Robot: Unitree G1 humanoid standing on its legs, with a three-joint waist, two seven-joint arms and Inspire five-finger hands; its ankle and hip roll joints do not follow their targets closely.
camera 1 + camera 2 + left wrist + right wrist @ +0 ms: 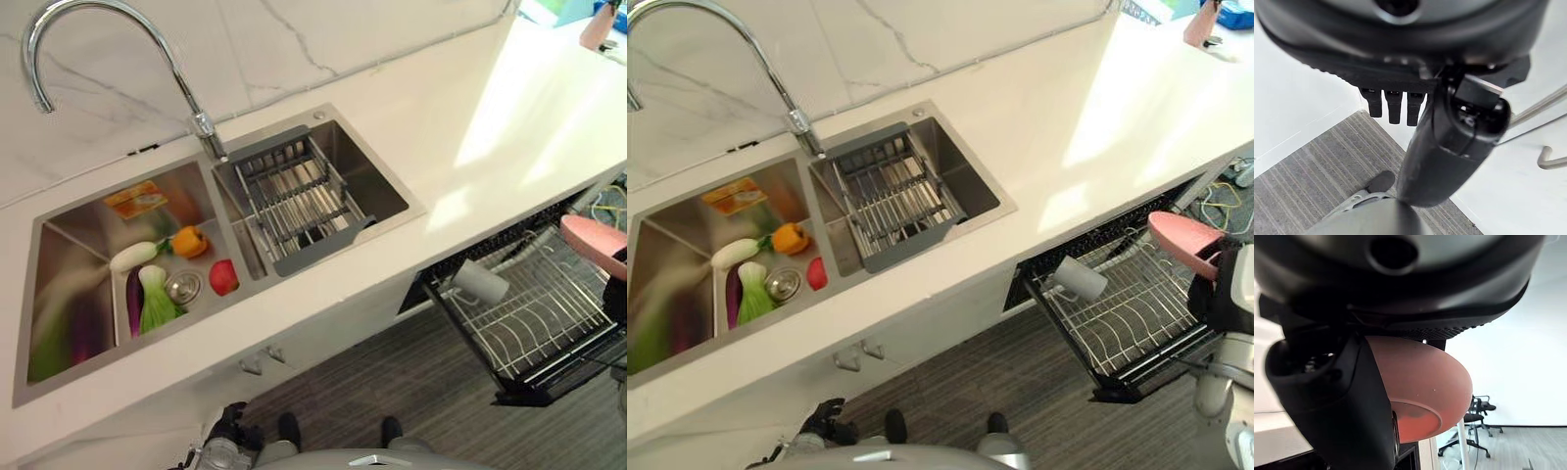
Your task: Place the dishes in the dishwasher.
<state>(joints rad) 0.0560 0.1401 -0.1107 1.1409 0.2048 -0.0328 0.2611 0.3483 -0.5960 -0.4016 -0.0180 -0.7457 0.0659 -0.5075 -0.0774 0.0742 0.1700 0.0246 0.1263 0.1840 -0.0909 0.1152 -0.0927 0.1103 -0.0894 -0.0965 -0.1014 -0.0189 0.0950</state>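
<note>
White countertop (pixel 411 157): ran across the scene, carrying a double steel sink (pixel 59 284).
Sink, near basin: held a grey drying rack (pixel 299 201).
Sink, other basin: vegetables (pixel 157 294) lay round the drain.
Dishwasher rack (pixel 1127 313): pulled out below the counter, wire; a white cup (pixel 1080 279) lay on its side at the end nearest the sink.
Pink bowl (pixel 1181 235): tilted above the rack's far end, clamped between thumb and fingers of the right hand (pixel 1337 396), its underside facing outward.
Left hand (pixel 1449 147): hung low beside the cabinet front, fingers spread, holding nothing.
</note>
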